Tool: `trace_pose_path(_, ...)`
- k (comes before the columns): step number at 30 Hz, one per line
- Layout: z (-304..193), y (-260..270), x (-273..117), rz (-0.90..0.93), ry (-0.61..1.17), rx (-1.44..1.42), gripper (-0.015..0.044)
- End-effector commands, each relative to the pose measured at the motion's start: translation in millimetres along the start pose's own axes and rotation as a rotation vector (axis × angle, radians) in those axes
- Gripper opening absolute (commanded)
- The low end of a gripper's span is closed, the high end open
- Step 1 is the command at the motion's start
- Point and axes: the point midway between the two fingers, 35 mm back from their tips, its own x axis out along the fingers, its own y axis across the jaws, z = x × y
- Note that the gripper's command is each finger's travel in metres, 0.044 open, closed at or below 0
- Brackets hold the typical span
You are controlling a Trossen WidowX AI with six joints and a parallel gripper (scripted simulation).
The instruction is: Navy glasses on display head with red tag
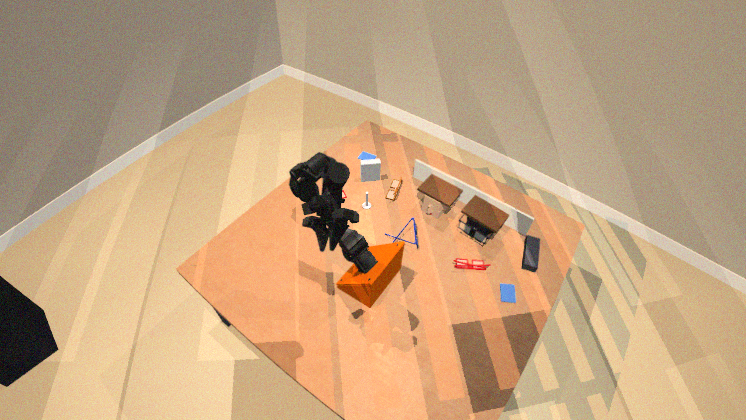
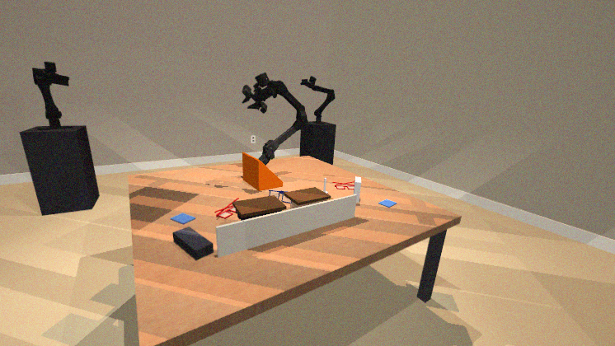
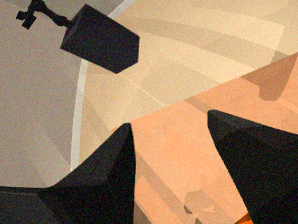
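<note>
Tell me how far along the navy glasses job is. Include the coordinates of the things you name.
Done: nothing visible yet; the navy glasses (image 1: 416,233) (image 2: 281,193) lie near the orange wedge (image 1: 387,268) (image 2: 251,171) (image 3: 244,220), off both display heads.
In hand: nothing; the gripper (image 1: 326,249) (image 2: 246,105) (image 3: 170,124) is open, away from them.
Left: picking up, seating bridge and temples straight on the red-tagged head, letting go.

Observed: a flat blue square lies near a black rectangular case; red-framed glasses rest nearby.
</note>
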Motion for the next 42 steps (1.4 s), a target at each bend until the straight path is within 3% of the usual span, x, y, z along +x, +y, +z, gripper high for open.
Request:
trace_pose_path(1, -62, 44, -8, 0.135, 0.141, -0.37, 0.02)
trace_pose_path(10, -194, 89, -46, 0.431, 0.349, -1.076, 0.02)
trace_pose_path(18, -311, 75, -91, 0.745, 0.47, -1.78, 0.02)
trace_pose_path(30, -437, -12, -138, 1.271, 0.598, -2.634, 0.02)
trace_pose_path(42, -507, -138, -153, 2.004, 0.774, -3.207, 0.02)
